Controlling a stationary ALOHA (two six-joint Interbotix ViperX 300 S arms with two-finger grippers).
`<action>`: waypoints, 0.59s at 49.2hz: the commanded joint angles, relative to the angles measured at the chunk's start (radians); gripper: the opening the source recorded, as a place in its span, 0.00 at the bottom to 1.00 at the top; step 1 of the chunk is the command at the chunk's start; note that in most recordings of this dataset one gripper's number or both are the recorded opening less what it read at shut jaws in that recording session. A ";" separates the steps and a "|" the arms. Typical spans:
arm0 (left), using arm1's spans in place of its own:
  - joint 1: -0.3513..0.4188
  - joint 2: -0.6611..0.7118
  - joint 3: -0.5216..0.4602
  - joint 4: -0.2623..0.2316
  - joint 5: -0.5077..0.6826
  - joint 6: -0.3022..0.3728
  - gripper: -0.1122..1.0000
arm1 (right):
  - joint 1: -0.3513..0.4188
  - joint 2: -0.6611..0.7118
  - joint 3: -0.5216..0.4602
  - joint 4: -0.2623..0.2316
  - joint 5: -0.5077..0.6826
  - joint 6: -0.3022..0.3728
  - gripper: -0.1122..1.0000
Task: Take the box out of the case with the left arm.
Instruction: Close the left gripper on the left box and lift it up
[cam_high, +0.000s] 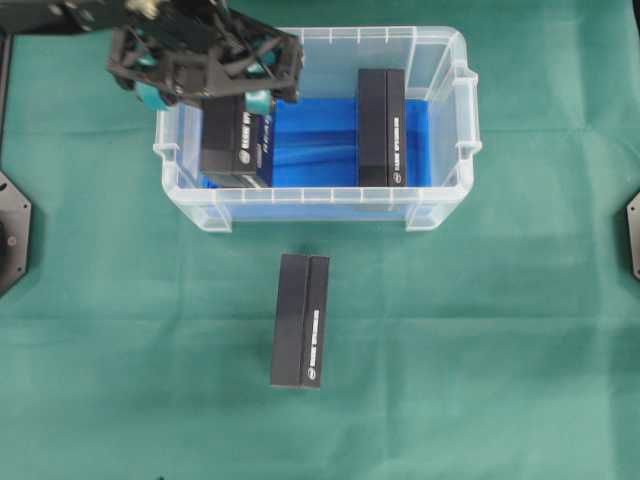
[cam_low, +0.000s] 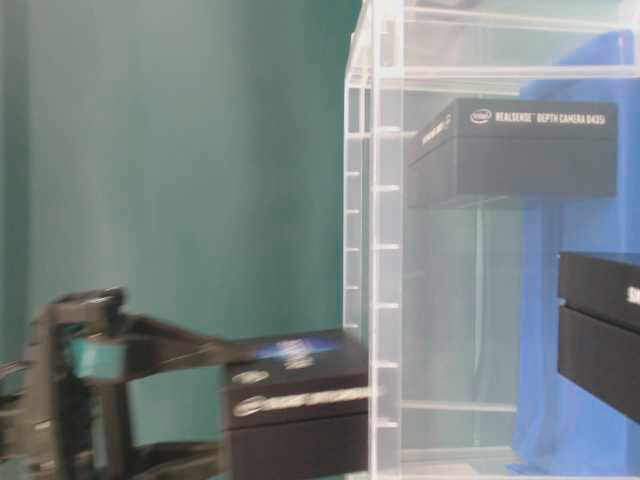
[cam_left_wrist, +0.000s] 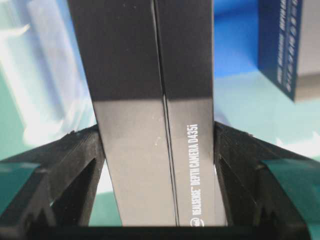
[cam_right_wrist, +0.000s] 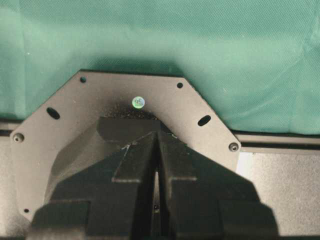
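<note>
black box in the grip: the left gripper (cam_high: 205, 92) has its two sides pressed on a long black box (cam_high: 237, 135), one side on each long face. the wrist view shows the box (cam_left_wrist: 150, 125) filling the gap between them.
how wide: the sides stand about half apart, as wide as the box is thick. the black fingertips (cam_high: 258, 100) touch the box.
where the box is: over the left end of the case (cam_high: 445, 60), inside its walls as seen from above. from table level the box (cam_low: 295, 400) looks lifted and sits by the clear wall.
writing: white letters on the held box read "realsense depth camera d435i".
case: clear plastic tub with a blue bottom (cam_high: 315, 145), on the green cloth (cam_high: 500, 350).
other boxes: a second black box (cam_high: 382, 128) lies in the right part of the case, well apart from the held one. a third black box (cam_high: 300, 320) lies on the cloth in front of the case, outside it.
right gripper (cam_right_wrist: 156, 165): its two black fingers are pressed together with nothing between them. it sits over a black plate (cam_right_wrist: 65, 110) at the edge of the cloth.
</note>
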 joint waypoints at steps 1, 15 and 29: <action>-0.008 -0.038 -0.075 0.002 0.071 -0.005 0.66 | 0.000 0.005 -0.026 0.002 0.002 0.003 0.11; -0.026 -0.040 -0.169 0.005 0.172 -0.018 0.66 | 0.000 0.006 -0.025 0.002 0.000 0.003 0.11; -0.028 -0.043 -0.166 0.012 0.173 -0.021 0.66 | 0.000 0.006 -0.026 0.002 0.002 0.003 0.11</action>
